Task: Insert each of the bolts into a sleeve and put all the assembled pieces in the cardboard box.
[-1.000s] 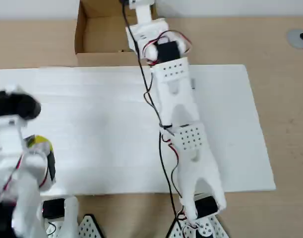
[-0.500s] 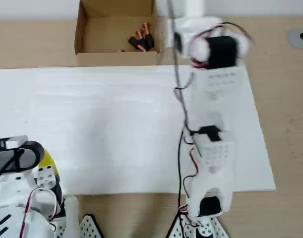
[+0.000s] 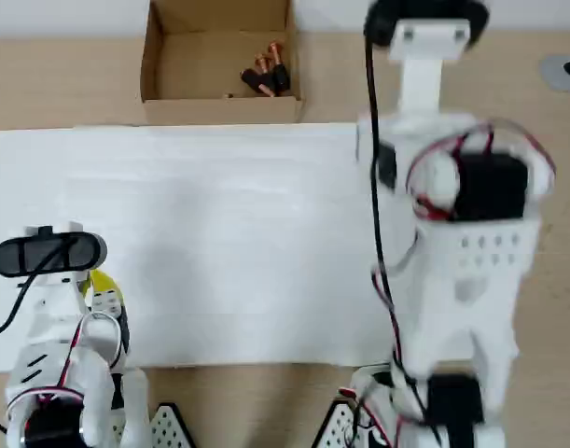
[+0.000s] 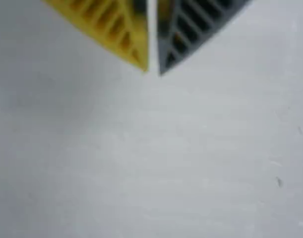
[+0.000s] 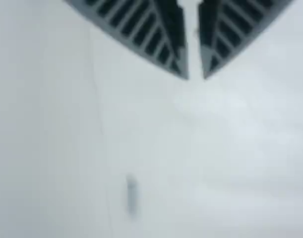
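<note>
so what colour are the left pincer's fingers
Left pincer: one finger yellow, the other dark grey; clearest in the left wrist view.

Matt cardboard box, shiny coppery bolts, smooth matt white sheet.

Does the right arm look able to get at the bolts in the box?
Probably yes. The cardboard box is open on top, the bolts lie uncovered inside, and nothing stands on the white board between them and the right arm.
</note>
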Available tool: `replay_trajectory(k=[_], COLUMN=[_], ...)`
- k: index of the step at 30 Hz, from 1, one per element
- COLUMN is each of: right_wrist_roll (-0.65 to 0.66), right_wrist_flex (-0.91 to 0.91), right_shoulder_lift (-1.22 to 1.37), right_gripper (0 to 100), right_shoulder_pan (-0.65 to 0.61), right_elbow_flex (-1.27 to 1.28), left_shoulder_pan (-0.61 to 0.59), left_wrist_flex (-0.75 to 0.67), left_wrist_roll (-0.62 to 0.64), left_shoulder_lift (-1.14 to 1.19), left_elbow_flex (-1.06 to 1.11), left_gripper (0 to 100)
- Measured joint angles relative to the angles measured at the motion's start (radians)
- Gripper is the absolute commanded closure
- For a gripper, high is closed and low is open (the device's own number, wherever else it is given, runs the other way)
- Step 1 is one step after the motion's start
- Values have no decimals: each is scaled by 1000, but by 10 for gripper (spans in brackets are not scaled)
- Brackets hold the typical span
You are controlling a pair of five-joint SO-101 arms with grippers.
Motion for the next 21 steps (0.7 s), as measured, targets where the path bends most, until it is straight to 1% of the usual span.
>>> replay_trajectory(k=[4, 10, 16, 19, 21], right_wrist_roll=[5, 152, 187, 187, 203], right_wrist_flex=[-115, -371, -609, -678, -715], right_shoulder_lift=[-238, -575, -899, -1023, -1096], right_gripper=[988, 988, 988, 988, 988], right_shoulder_pan=[12, 18, 35, 37, 38], right_elbow_flex=[420, 988, 1390, 1550, 1645], left_shoulder_pan=[0, 0, 0, 0, 0], left_wrist_flex=[-44, -107, -135, -135, -137], left_wrist_roll=[0, 0, 0, 0, 0], left_shoulder_lift=[0, 0, 2, 3, 2], left_elbow_flex=[46, 164, 338, 411, 414], left_gripper=[987, 988, 990, 990, 990])
